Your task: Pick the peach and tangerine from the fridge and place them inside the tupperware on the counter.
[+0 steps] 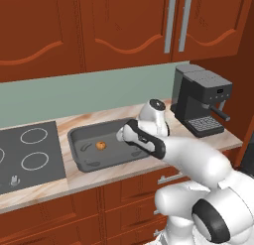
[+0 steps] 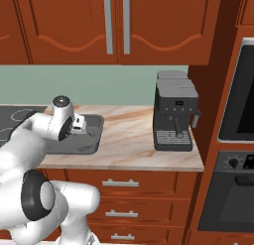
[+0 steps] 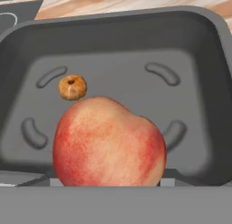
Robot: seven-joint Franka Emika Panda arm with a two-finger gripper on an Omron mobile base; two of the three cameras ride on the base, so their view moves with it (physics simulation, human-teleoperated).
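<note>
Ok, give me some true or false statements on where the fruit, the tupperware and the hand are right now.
1. The tangerine lies inside the tupperware. True.
2. The peach is loose on the counter beside the coffee machine. False: it is held in the hand, over the tupperware.
3. The tupperware sits between the cooktop and the coffee machine. True.
4. The peach touches the tangerine. False: in the hand view the tangerine lies apart, further in on the floor of the tupperware.
5. The tupperware stands on the cooktop. False: it stands on the counter, next to it.
</note>
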